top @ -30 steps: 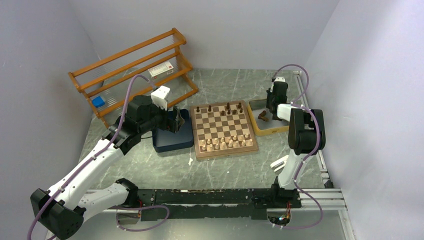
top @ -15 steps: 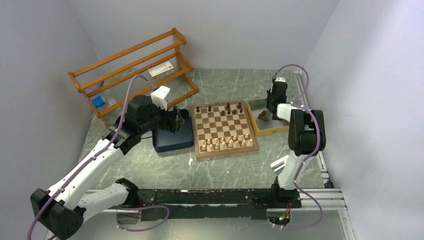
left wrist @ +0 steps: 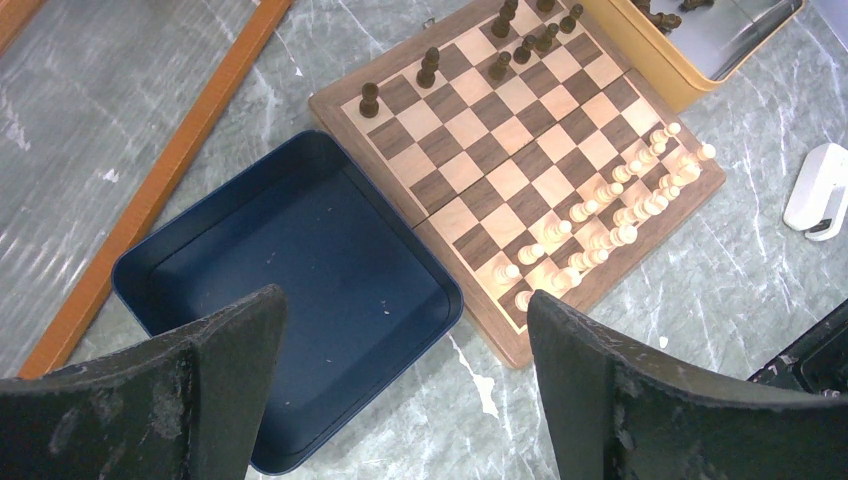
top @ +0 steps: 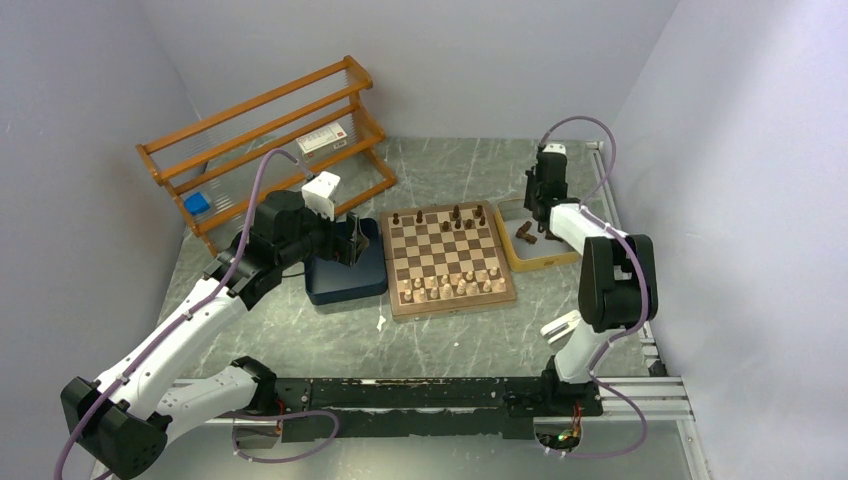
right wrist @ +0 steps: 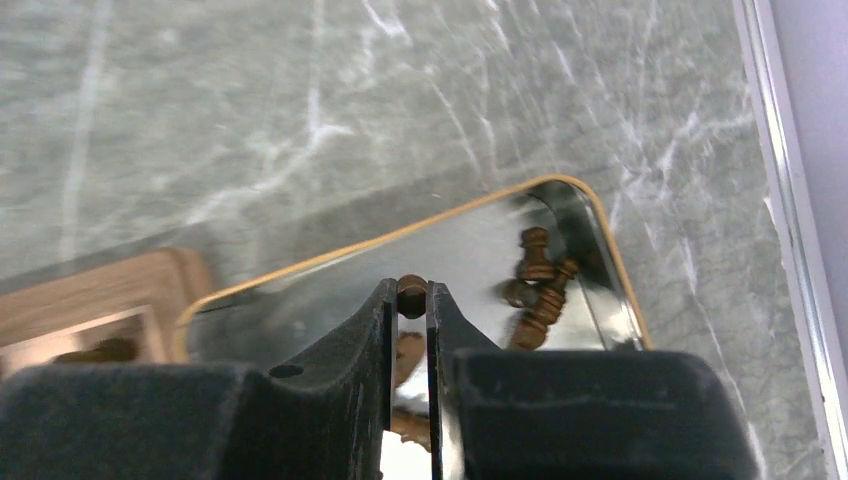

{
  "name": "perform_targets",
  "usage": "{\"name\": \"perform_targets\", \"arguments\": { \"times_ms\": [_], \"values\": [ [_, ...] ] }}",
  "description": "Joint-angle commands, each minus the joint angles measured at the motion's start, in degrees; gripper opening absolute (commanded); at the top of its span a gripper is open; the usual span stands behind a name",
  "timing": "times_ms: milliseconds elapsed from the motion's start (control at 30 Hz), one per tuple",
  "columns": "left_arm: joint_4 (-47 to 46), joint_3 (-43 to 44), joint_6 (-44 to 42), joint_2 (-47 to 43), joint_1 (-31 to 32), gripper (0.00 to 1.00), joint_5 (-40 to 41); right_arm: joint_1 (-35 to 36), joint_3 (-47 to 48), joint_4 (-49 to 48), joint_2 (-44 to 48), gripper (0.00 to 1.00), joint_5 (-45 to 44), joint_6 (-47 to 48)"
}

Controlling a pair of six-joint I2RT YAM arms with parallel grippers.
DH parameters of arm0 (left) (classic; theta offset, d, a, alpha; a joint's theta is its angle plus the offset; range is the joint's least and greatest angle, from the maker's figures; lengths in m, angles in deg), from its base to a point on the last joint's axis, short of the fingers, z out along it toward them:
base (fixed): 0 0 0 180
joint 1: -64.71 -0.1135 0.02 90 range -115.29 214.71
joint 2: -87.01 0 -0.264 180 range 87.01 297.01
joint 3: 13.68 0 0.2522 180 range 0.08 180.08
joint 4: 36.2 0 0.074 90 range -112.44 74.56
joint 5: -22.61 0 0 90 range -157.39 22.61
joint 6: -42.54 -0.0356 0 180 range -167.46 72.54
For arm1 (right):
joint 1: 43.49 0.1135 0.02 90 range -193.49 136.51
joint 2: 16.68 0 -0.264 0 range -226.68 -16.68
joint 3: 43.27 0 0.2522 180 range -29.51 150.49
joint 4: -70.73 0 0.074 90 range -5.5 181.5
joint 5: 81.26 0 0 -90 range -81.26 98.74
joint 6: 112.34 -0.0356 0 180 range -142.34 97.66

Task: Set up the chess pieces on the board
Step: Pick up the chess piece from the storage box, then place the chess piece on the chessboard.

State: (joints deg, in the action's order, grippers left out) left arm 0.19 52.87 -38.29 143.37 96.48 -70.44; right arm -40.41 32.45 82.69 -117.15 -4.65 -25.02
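Over on the right side, the right claw (right wrist: pixel 411 305) is down over the yellow-rimmed tray (right wrist: pixel 470 258), and its two black fingers are pressed in on a dark brown piece (right wrist: pixel 411 292). Only the rounded head of that piece shows between the tips, so I can't say whether its base is touching the tray's shiny floor. Just beside the grip, toward the tray's far right corner, a few loose dark pieces (right wrist: pixel 535 285) lie tipped over in a little heap, and more brown shapes are half hidden under the fingers.

Now the board (left wrist: pixel 470 165): it sits on the marbled bench (top: pixel 450 170) between the two trays, its right edge close alongside the yellow one. A handful of dark chessmen (left wrist: pixel 428 67) stand upright along its far rows, unevenly spaced. The cream chessmen (left wrist: pixel 610 205) crowd the two near rows. The squares in the middle are bare.

On the other side, the left claw (left wrist: pixel 402 300) hangs above the dark blue tray (left wrist: pixel 300 250) with its fingers spread wide apart, nothing between them. That blue tray lies right up against the board's left edge. A small white object (left wrist: pixel 815 190) rests on the bench near the board's near right corner, and an orange wooden rack (top: pixel 265 125) stands at the far left, against the wall.
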Motion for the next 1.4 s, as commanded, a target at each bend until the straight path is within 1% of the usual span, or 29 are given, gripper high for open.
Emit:
{"name": "perform_targets", "arguments": {
  "times_ms": [0, 333, 633, 800, 967, 1200, 1367],
  "values": [
    [-0.8, -0.4, -0.7, 0.0, -0.2, 0.94, -1.0, 3.7, 2.7, 1.5, 4.6, 0.14, 0.0, -1.5],
    [-0.7, -0.4, -0.7, -0.1, -0.1, 0.94, -0.6, 14.2, 6.2, 7.7, 9.1, 0.14, 1.3, -4.8],
    [-0.6, -0.2, -0.7, -0.4, -0.1, 0.93, -0.2, 26.6, 6.5, 7.4, 10.5, 0.15, 1.9, -9.0],
    [-0.5, -0.2, -0.6, -0.8, -0.2, 0.93, 0.2, 32.7, 8.3, 6.8, 6.7, 0.15, -0.1, -9.5],
    [-0.4, -0.2, -0.6, -1.1, -0.1, 0.93, 0.7, 37.1, 11.1, 6.6, 1.9, 0.15, -1.9, -9.4],
    [-0.4, -0.2, -0.6, -1.4, -0.2, 0.93, 1.1, 40.6, 14.3, 6.5, -3.8, 0.15, -2.6, -9.5],
    [-0.3, -0.2, -0.6, -1.4, -0.1, 0.93, 1.1, 42.6, 16.9, 7.8, -8.1, 0.15, -5.0, -9.3]
  ]
}}
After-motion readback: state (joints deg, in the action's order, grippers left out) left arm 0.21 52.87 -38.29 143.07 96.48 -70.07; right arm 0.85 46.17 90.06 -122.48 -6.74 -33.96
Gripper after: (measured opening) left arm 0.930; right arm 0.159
